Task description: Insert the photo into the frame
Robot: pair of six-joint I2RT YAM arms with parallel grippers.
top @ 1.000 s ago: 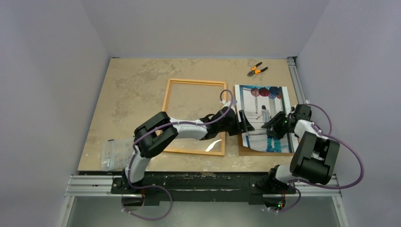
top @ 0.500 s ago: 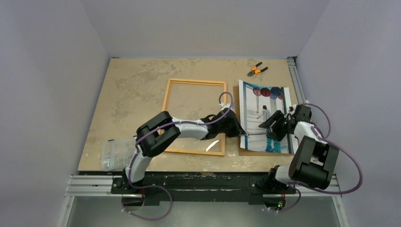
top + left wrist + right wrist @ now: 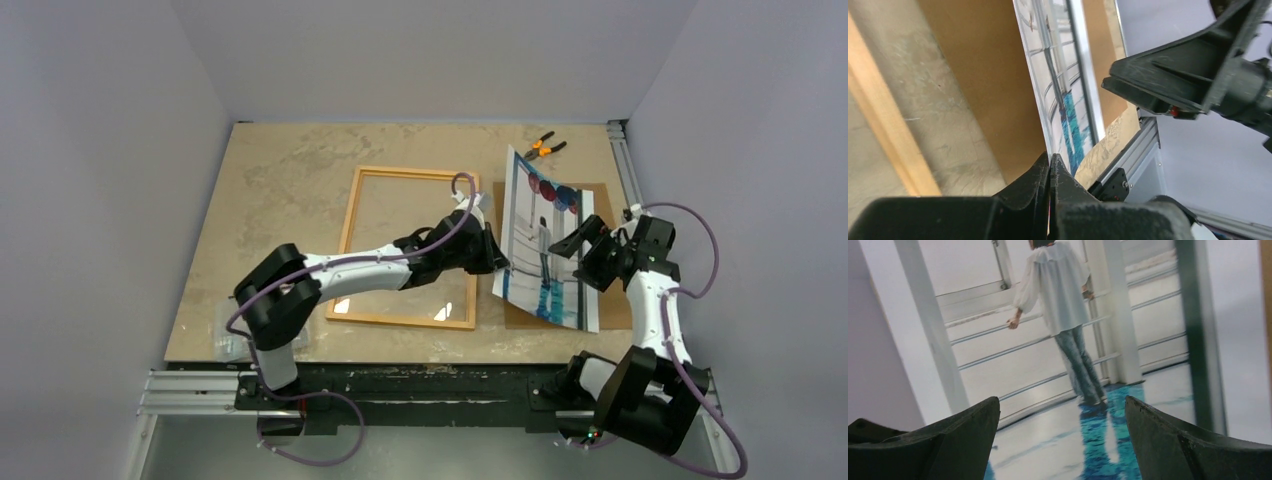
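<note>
Top external view: the frame (image 3: 346,240) is lying flat at the middle of the table (image 3: 290,180), glass showing. The photo (image 3: 545,235) is sitting at the frame's 3 o'clock, tilting up off the brown backing board (image 3: 598,200). The left gripper (image 3: 497,265) is clenching the photo's edge at the print's 8 o'clock. The right gripper (image 3: 582,246) is hanging just beside the print's 3 o'clock side. Pliers (image 3: 543,148) are lying at the table's 1 o'clock.

Left wrist view: the left gripper (image 3: 1049,161) is pinching the photo (image 3: 1055,80) by its thin edge, jaws pressed together, with the backing board (image 3: 983,75) at 10 o'clock.

Right wrist view: the right gripper (image 3: 1063,440) is standing released, jaws spread wide at 7 and 5 o'clock, the photo (image 3: 1058,315) filling the view beyond them, seemingly untouched.

The print is looking light, thin and floppy, and its gloss is likely making it slippery. It is probably creasing easily, so gripping it by the pale margin along an edge seems wisest, with a second hold on the opposite edge stopping it sagging
</note>
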